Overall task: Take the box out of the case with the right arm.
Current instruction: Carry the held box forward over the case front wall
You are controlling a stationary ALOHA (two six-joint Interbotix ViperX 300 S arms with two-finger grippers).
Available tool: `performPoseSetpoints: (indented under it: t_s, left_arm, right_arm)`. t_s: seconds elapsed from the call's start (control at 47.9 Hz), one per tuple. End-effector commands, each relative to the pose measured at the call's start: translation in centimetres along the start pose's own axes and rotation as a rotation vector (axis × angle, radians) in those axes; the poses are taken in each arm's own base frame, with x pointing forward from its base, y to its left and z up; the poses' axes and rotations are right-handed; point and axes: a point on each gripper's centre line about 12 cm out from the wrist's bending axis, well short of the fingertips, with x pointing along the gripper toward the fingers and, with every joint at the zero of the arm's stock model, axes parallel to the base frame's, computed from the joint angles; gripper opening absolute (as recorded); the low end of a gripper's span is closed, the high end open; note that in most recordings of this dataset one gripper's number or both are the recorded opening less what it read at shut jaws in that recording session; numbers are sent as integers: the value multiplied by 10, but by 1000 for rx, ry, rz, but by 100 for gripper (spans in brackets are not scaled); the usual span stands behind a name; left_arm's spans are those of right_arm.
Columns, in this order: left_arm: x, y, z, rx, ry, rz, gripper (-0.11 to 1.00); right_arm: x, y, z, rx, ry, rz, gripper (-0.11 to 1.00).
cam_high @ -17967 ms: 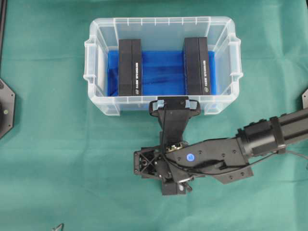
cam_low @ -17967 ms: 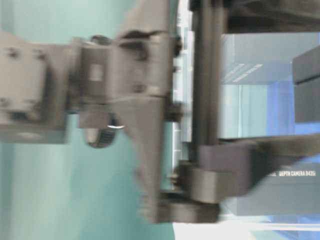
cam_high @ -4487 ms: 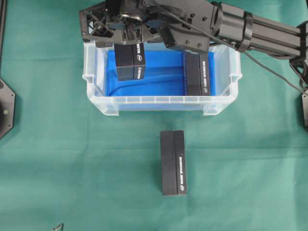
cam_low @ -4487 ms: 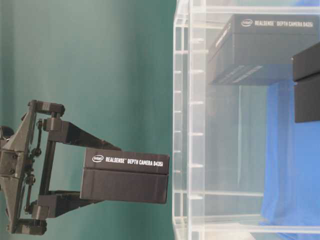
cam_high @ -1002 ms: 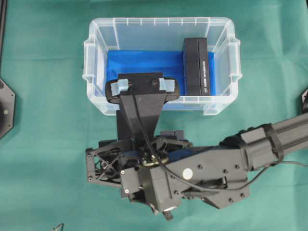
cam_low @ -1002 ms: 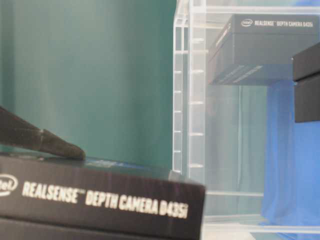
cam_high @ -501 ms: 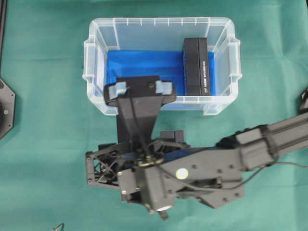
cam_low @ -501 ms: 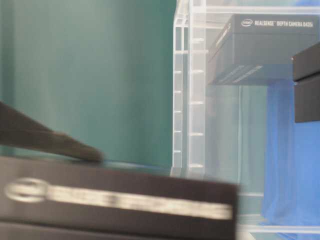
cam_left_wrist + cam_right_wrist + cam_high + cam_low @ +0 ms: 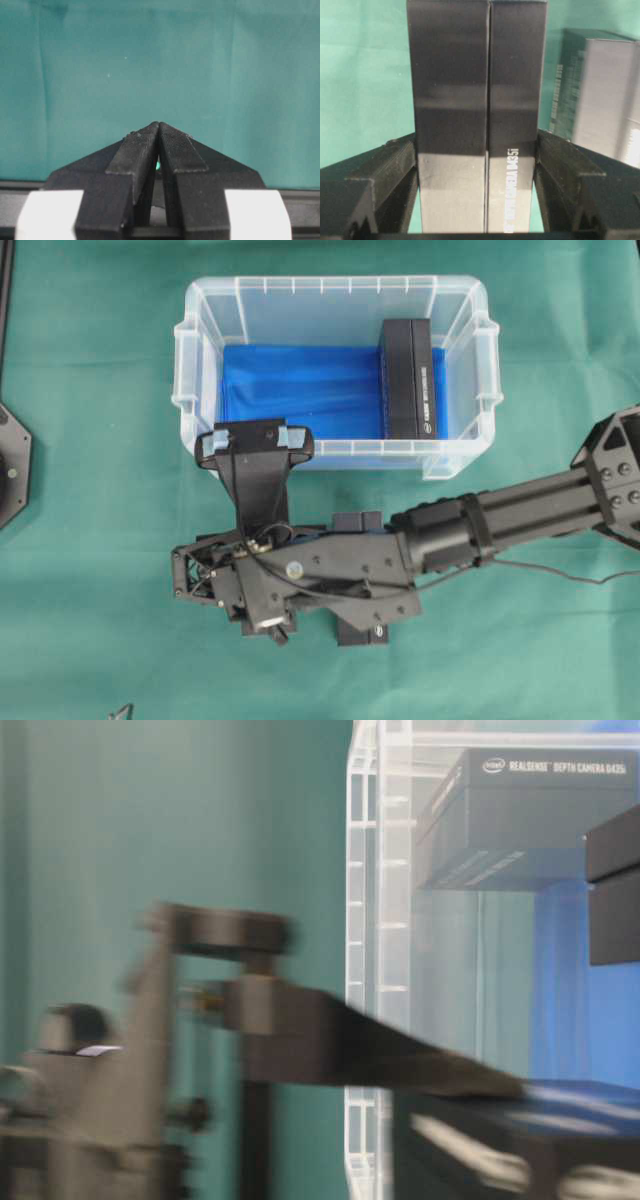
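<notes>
Three boxes: one (image 9: 408, 378) in case (image 9: 190, 350).

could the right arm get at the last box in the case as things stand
Probably not yet. The right gripper is full: its jaws clamp a black box beside the box already on the cloth. The path looks free, though: the case is open-topped and the last box stands clear.
</notes>
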Motion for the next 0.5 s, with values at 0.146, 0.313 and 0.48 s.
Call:
performPoseSetpoints:
  t_s: [0.146, 0.313, 0.48]
  left_arm:
    - [-6, 0, 5, -3, -25, 1, 0]
    - [-5, 0, 5, -2, -22, 1, 0]
    - [-5, 1, 5, -1, -22, 2, 0]
  right_arm:
    - [10, -1, -4, 37, 44, 43, 68]
    - [15, 0, -6, 37, 56, 55, 68]
    - [16, 0, -10, 38, 87, 73, 68]
